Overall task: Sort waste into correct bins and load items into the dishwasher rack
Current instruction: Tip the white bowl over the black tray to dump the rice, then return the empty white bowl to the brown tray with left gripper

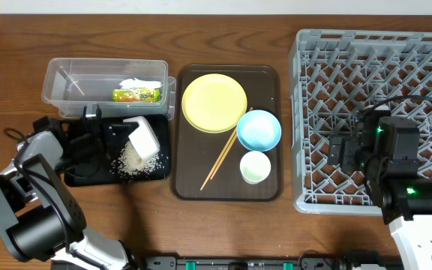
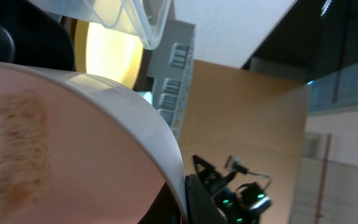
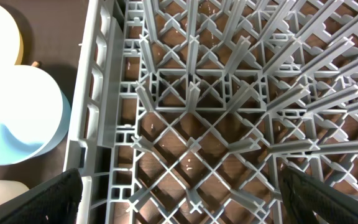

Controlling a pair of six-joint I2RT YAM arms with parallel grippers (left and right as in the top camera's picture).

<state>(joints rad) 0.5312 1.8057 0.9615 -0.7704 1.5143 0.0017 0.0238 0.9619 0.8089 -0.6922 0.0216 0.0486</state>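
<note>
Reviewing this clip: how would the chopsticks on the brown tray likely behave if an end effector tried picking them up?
The chopsticks look thin and stiff, lying flat on the brown tray, so getting under them would probably be hard. Being a loose pair, they may well separate or roll when nudged.

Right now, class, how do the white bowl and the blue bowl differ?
The white bowl is tipped over the black tray; the blue bowl sits upright on the brown tray. The left tool grips the white bowl; no tool holds the blue bowl.
</note>
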